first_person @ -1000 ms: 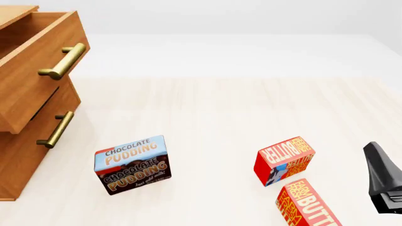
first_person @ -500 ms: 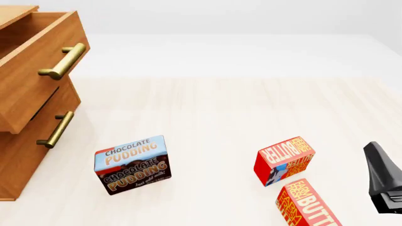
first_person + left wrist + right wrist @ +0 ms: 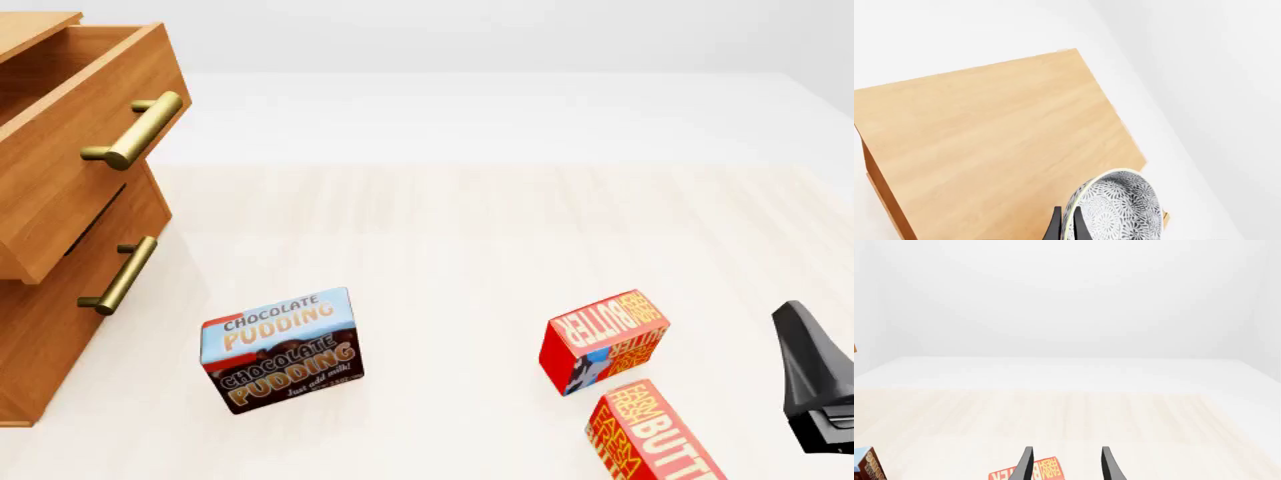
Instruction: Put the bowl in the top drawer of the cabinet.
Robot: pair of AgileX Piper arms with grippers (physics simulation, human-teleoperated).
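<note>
- The pale wooden table [image 3: 454,230] is left bare beyond the blue chocolate pudding box [image 3: 280,349].
- Right of that box, passage is blocked by two red butter boxes [image 3: 603,341] [image 3: 653,436].
- To its left, the orange-brown wooden cabinet [image 3: 60,300] stands, its top drawer [image 3: 80,130] pulled out.

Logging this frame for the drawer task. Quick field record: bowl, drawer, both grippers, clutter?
bowl: held edge-on in left gripper, above the cabinet top; not seen in front view
top drawer: pulled open, brass handle showing
lower drawer: closed or nearly closed
left gripper: shut on bowl rim
right gripper: open, empty, at the table's near right
clutter: chocolate pudding box, two butter boxes
task status: bowl not yet in drawer
</note>
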